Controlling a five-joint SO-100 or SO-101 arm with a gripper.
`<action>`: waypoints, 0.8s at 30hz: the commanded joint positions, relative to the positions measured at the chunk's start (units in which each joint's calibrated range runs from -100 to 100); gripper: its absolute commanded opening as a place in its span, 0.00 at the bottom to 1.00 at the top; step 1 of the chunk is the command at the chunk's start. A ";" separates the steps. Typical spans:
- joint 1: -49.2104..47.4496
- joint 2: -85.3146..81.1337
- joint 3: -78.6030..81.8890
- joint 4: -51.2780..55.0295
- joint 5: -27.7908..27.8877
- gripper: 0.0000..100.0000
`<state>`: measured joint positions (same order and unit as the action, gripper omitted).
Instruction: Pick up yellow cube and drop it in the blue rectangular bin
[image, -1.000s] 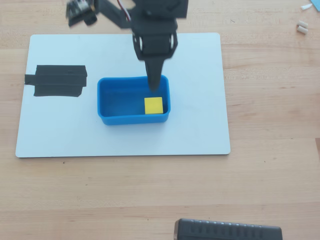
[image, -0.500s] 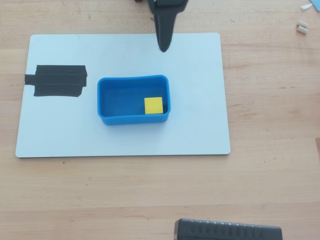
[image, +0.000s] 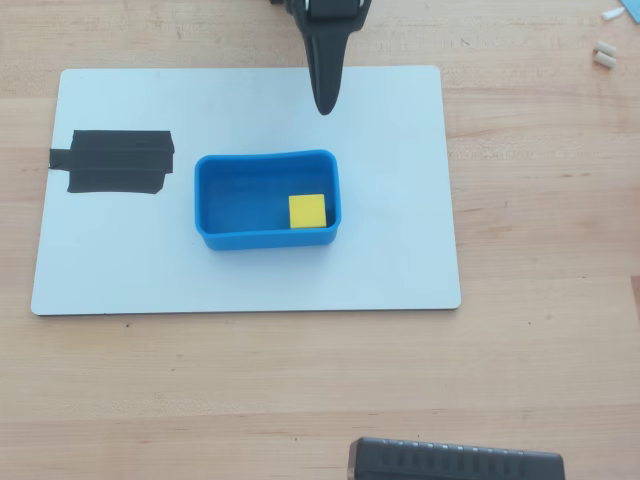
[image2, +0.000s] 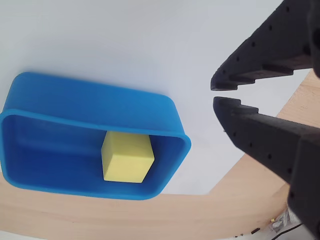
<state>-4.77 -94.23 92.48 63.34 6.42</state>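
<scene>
The yellow cube (image: 307, 211) lies inside the blue rectangular bin (image: 265, 157), in its right part near the front wall in the overhead view. In the wrist view the cube (image2: 126, 157) rests on the floor of the bin (image2: 75, 97). My gripper (image: 324, 108) hangs above the white board just beyond the bin's far rim, clear of it. In the wrist view the gripper (image2: 216, 93) is empty, its black fingertips almost touching with only a thin gap.
The bin stands on a white board (image: 250, 285) on a wooden table. A black tape patch (image: 115, 162) is on the board's left. A black ridged object (image: 455, 462) lies at the front edge. Small white pieces (image: 603, 55) lie at the far right.
</scene>
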 joint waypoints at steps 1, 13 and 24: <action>0.13 -2.15 1.52 -0.99 -0.39 0.00; 0.82 -2.15 2.06 -0.66 -0.39 0.00; -0.38 -2.15 2.06 -0.58 0.00 0.00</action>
<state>-4.37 -94.94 94.69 63.34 6.42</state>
